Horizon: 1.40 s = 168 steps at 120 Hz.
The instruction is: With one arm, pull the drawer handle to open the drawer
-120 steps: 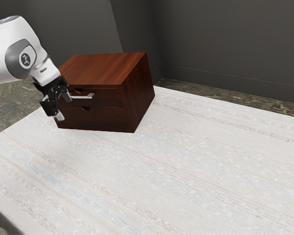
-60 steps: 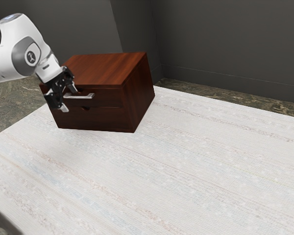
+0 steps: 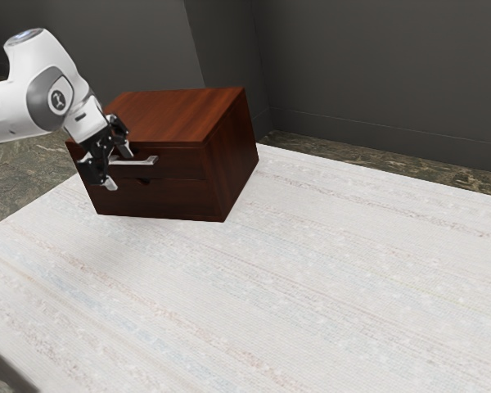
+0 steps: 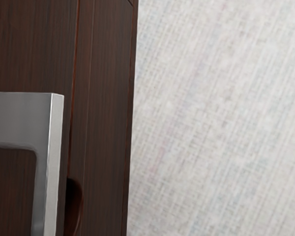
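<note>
The wooden cabinet [image 3: 192, 123] sits on the table [image 3: 311, 278] toward 10 o'clock in the exterior view. Its upper drawer [image 3: 180, 162] looks flush with the front, not yet pulled. My pincer [image 3: 108, 162] is at the 9 o'clock end of the drawer handle [image 3: 139, 161]. As far as I can judge it is released: its jaws stand apart, one above the bar and one below. My worry is the position. This close to the bar's end, closing could catch only the corner and slip off on the pull, or the whole cabinet could slide instead of the drawer opening. The pincer covers that end of the handle, so contact is hard to read, and the wrist view cuts the bar off.
</note>
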### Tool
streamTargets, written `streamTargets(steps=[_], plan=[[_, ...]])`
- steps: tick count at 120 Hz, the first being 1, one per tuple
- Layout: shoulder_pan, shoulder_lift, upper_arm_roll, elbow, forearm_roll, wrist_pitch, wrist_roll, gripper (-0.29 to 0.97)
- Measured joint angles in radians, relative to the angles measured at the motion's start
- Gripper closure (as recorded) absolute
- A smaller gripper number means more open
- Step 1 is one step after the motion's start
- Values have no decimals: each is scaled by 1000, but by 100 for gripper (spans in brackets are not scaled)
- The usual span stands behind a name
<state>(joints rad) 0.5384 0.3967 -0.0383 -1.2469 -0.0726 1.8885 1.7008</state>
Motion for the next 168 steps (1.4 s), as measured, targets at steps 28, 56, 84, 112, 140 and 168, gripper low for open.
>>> streamTargets(steps=[28, 56, 84, 112, 140, 168], plan=[[0, 14, 0, 7, 0, 5, 12, 0], [0, 16, 0, 7, -2, 7, 20, 11], [-2, 11, 3, 5, -5, -3, 18, 22], [-2, -30, 10, -42, -8, -18, 15, 26], [3, -104, 13, -149, -13, -27, 15, 23], [3, -187, 16, -254, -15, -23, 15, 24]])
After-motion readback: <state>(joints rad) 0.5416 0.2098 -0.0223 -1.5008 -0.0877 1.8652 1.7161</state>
